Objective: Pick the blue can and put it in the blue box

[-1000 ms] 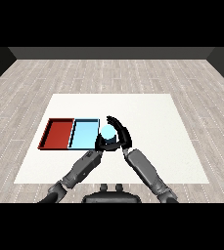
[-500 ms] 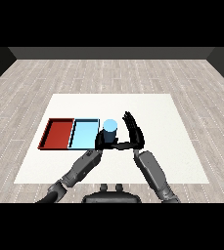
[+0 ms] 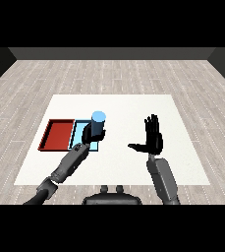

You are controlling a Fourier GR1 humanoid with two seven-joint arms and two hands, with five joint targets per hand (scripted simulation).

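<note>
The blue can (image 3: pixel 98 125) stands upright in the left hand (image 3: pixel 88 134), whose fingers curl round its lower part. It sits over the right-hand part of the blue tray (image 3: pixel 79 136); whether it touches the tray floor cannot be told. The red tray (image 3: pixel 55 135) lies against the blue one at its 9 o'clock side. The right hand (image 3: pixel 153 139) is at 3 o'clock from the can, well apart, fingers straight and spread, thumb pointing toward the can, holding nothing. The white table (image 3: pixel 133 106) lies bare between the two hands and out to its far and right edges.
</note>
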